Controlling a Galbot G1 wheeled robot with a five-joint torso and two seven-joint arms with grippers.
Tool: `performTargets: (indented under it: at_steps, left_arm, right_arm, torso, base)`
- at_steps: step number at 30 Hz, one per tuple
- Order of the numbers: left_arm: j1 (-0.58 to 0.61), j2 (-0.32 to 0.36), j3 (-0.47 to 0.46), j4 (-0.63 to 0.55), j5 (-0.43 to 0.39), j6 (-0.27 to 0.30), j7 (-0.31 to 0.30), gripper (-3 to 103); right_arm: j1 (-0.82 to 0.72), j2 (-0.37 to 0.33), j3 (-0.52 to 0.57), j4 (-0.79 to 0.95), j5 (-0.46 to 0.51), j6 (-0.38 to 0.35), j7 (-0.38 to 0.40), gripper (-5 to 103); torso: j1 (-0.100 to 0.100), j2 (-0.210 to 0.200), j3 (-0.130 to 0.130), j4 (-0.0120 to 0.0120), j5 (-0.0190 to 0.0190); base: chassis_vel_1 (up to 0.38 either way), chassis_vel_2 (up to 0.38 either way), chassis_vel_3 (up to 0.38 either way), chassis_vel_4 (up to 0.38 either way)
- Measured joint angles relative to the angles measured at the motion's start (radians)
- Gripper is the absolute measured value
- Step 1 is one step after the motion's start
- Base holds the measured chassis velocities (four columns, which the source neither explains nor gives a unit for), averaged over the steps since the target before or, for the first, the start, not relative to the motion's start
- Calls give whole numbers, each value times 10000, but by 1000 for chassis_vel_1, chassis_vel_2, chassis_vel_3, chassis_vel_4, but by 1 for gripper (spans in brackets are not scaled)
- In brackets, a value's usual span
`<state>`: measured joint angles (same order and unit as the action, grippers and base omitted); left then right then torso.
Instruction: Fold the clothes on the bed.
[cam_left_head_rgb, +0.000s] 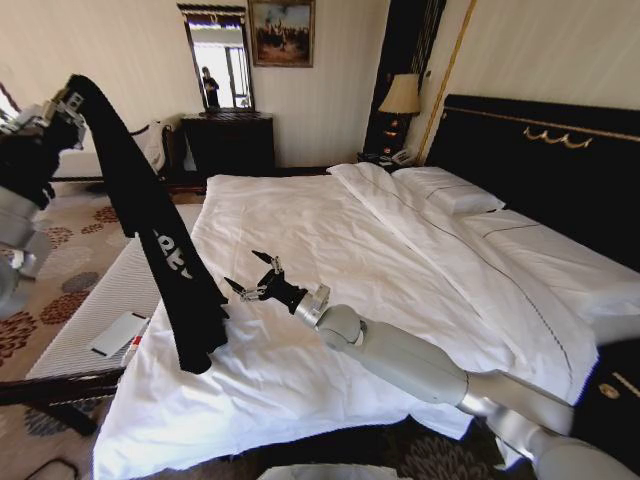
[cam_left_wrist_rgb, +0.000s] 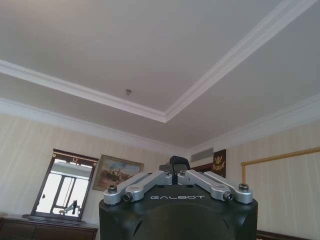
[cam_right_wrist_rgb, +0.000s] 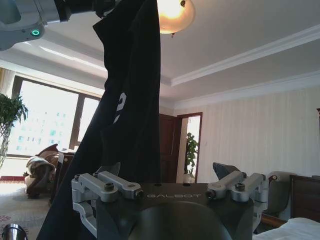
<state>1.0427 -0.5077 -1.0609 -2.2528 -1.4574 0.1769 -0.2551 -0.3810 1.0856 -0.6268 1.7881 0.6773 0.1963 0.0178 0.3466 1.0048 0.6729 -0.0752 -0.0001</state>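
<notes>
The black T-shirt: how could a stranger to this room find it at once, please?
Find the large white bed; at its near left corner the left gripper, raised high, holds a black T-shirt hanging as a long strip. Its dark cloth with white lettering stands out against the white bedding.

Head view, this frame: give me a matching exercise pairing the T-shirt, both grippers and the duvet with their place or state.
Things:
1. black T-shirt
2. left gripper
3. right gripper
4. white duvet

States:
A. open, low over the bed
B. spread flat on the bed
C. raised high, clamped on cloth
D. hanging down, lower end at the bed's edge

Pairs: 1-D, 2-C, 3-A, 4-B
</notes>
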Motion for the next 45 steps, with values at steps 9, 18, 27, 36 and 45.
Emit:
performTargets:
  at_steps: [9,18,27,36,45]
  left_arm:
    - [-2,17,-38,27,-54,0,0,0]
    - [2,102,-174,-19,-142,1,-12,0]
    - [27,33,-220,-59,-134,1,-30,0]
    - [25,40,-346,-69,-157,-4,-64,0]
    - [24,37,-380,-53,-166,-12,-78,0]
  right_arm:
    - [26,813,-473,-605,-492,-133,303,100]
    - [280,1198,-711,-878,-569,-178,391,96]
    - [438,1450,-1164,-1086,-553,-178,352,67]
    - [448,1581,-1407,-1115,-319,-184,209,35]
    - [268,1294,-1183,-881,-157,-176,-6,1]
  torso:
    - [1,0,0,0,0]
    - [0,0,0,-2,0]
    - [0,1,0,0,0]
    - [1,1,0,0,1]
    - [0,1,0,-1,2]
  base:
    - [0,0,0,0]
    - [0,0,0,0]
    - [0,0,0,0]
    - [0,0,0,0]
    - [0,0,0,0]
